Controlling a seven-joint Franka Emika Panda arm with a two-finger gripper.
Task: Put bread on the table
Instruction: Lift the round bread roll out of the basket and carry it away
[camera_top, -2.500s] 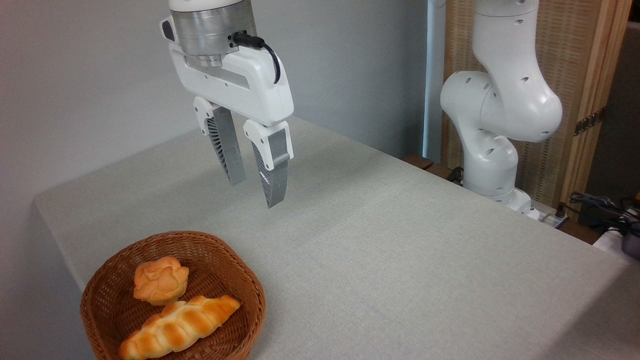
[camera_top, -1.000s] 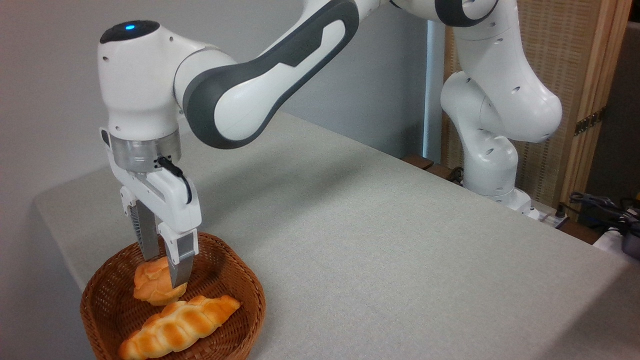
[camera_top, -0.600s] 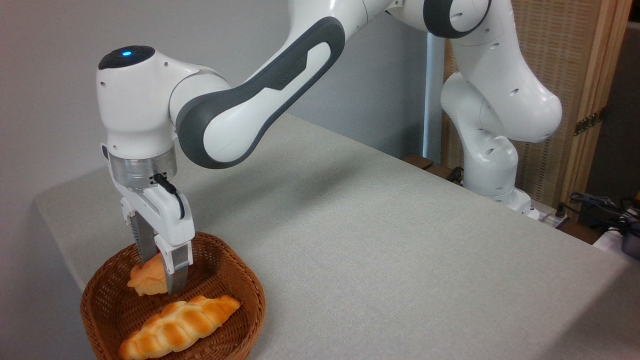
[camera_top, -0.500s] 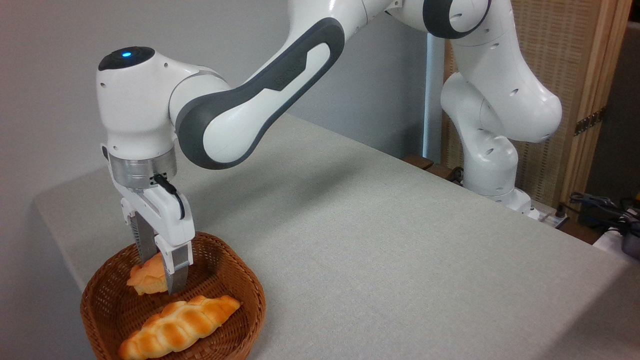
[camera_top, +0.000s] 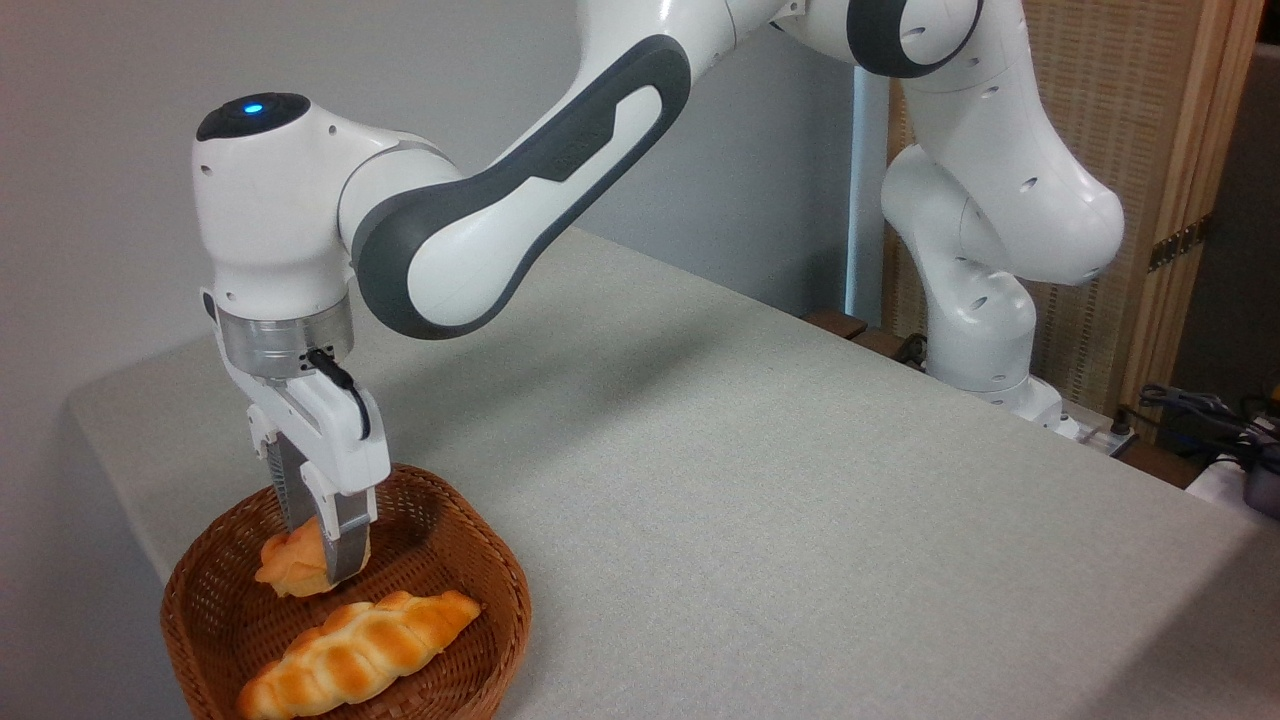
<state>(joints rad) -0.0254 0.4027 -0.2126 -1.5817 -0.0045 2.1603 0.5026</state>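
Since half a second ago the gripper (camera_top: 318, 545) has squeezed tighter on the bread (camera_top: 292, 565), which sits inside the basket (camera_top: 460, 610). You hold it from above so it can lift clear toward the bench (camera_top: 760, 500).

Your gripper (camera_top: 322, 545) has dropped from mid-frame into the basket (camera_top: 470, 560) at lower left, closed its fingers on the bun (camera_top: 290, 566), and tipped it slightly leftward.

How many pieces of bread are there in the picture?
2: the small round bun between the gripper fingers, and the long braided loaf lying in the basket.
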